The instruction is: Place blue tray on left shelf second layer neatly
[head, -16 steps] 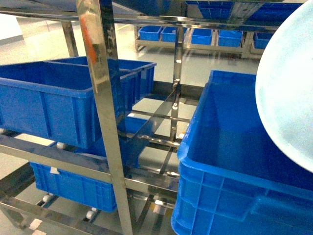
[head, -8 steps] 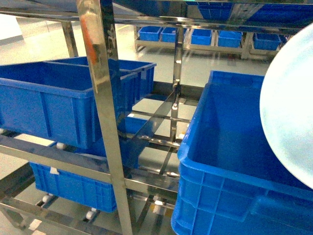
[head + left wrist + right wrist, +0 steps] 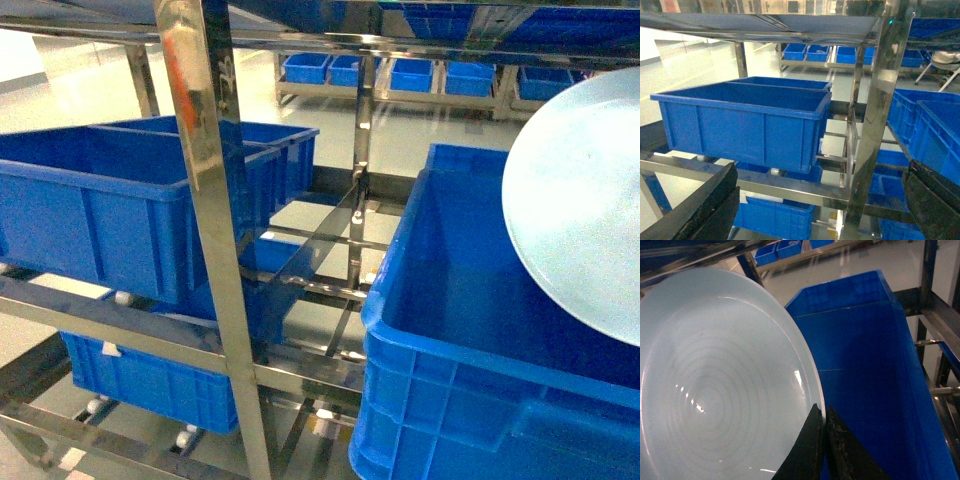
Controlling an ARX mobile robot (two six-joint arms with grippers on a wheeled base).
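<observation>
A: On the right of the head view, why does the tray [image 3: 580, 210] hang tilted above the crate [image 3: 480, 350]?
B: It's carried tilted, likely so it can slip between the shelf [image 3: 205, 220] rails. It isn't on the second layer yet.
A: Left wrist view?
B: The left gripper [image 3: 815, 200] is spread wide, empty, facing another crate [image 3: 745, 120].
A: Right wrist?
B: The right gripper [image 3: 824, 427] pinches the tray's rim, clenched.
</observation>
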